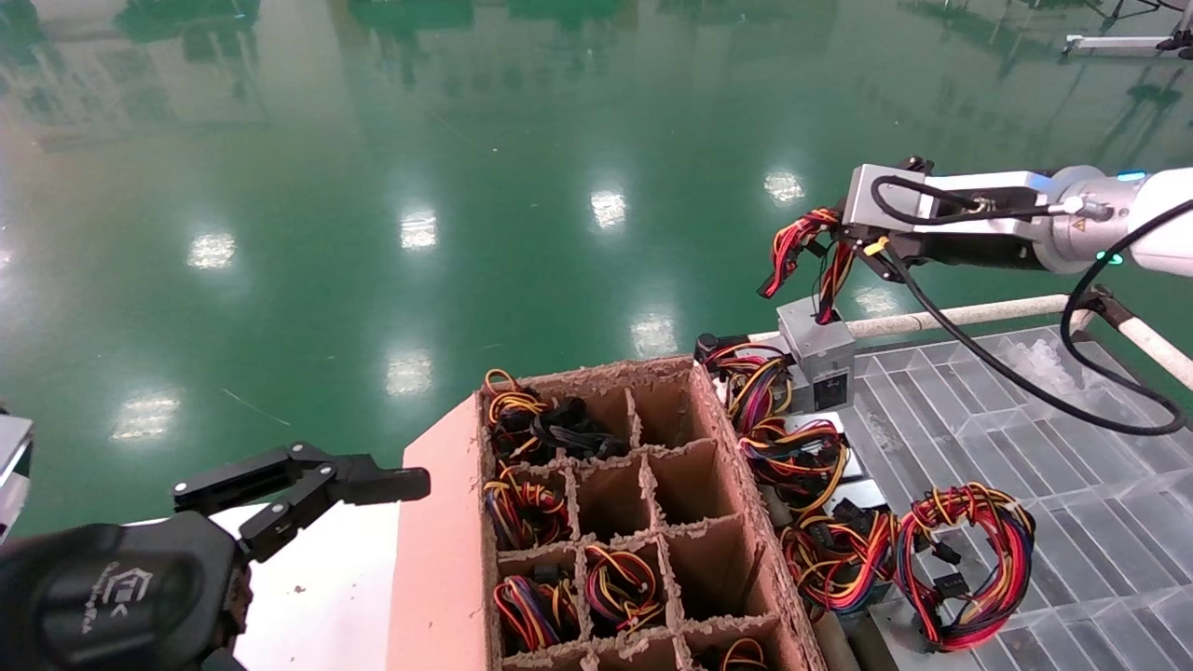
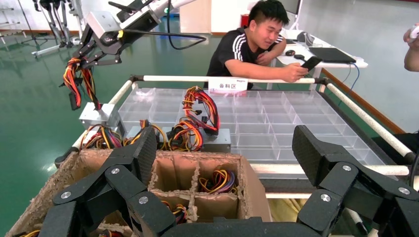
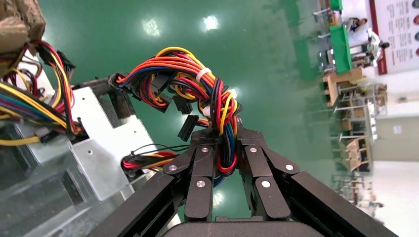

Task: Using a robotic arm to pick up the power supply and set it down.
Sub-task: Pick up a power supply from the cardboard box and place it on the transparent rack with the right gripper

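Observation:
The robotic arm (image 1: 1072, 219), white and silver with a looping black cable, reaches in from the right. Its right gripper (image 1: 846, 246) (image 3: 225, 136) is shut on the red, yellow and black cable bundle (image 1: 800, 244) (image 3: 197, 81) of the power supply (image 1: 816, 352) (image 3: 106, 143). This grey metal box hangs tilted from those cables at the tray's far corner (image 2: 99, 114). Whether it touches anything below cannot be told. My all-black left gripper (image 1: 363, 477) (image 2: 222, 148) stands open and empty at the lower left, by the cardboard box.
A divided cardboard box (image 1: 438, 559) holds several wired supplies. More supplies (image 1: 969, 550) lie along the left edge of the clear compartment tray (image 1: 1025, 419), framed by a white rail (image 1: 969, 315). A seated person (image 2: 257, 44) is beyond the tray.

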Controlling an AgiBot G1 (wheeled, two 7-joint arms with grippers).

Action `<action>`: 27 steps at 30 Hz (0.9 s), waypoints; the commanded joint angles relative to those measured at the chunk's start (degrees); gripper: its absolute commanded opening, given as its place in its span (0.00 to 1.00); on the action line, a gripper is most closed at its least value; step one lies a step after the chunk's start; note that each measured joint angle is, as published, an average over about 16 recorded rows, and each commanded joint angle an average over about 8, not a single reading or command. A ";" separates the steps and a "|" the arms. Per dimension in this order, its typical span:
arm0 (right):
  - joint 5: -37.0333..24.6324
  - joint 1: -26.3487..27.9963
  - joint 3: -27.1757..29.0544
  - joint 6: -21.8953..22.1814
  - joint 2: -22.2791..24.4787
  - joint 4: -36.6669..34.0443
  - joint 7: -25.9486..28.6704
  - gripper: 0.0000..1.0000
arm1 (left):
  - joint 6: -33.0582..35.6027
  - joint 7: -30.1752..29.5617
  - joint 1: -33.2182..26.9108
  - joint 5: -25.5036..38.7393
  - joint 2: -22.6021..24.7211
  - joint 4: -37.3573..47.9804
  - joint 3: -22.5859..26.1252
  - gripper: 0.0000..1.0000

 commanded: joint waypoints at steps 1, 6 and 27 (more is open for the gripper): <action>0.51 0.04 0.35 0.25 -0.41 -1.33 -0.05 0.00 | 0.00 0.00 0.00 0.00 0.00 0.00 0.00 1.00; 2.35 -1.00 1.62 0.94 -0.03 -3.43 -0.10 0.00 | 0.00 0.00 0.00 -0.01 0.00 0.00 0.01 1.00; 6.52 -5.75 4.54 3.97 1.60 -6.03 -2.57 1.00 | -0.03 0.02 0.01 -0.05 -0.02 0.01 0.02 1.00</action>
